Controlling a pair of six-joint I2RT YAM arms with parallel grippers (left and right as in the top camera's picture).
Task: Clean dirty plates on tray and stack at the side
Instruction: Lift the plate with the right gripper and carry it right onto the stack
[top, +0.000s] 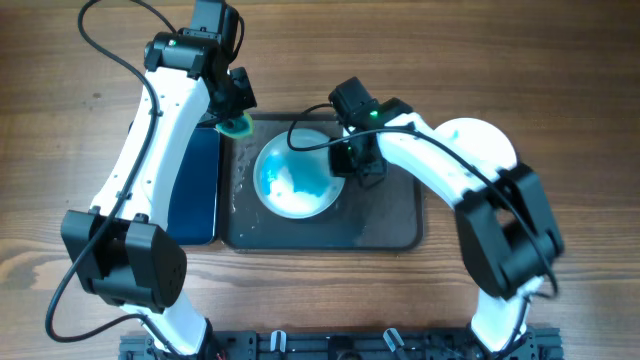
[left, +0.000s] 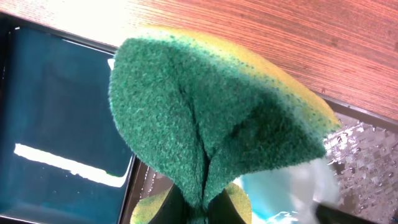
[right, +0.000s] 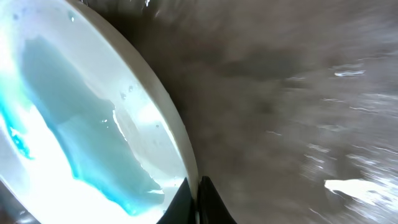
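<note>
Narrow black tray (top: 195, 190), blue inside, lies just left of the grey tray (top: 390, 215). A white plate (top: 480, 140) sits off its right end, partly under the right arm. The grey tray is wet, long axis side to side. Blue-smeared plate (top: 290, 180) sits left of tray centre, right gripper (top: 350, 165) pinching its right rim. Left gripper (top: 237, 115) clamps a folded sponge (top: 237, 127) over the tray's far-left corner. Wooden table (top: 60, 150).

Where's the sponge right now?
Overhead, the sponge is pinched in the left end effector over the grey tray's far-left corner, between the blue-lined tray and the smeared plate gripped by the right end effector.
</note>
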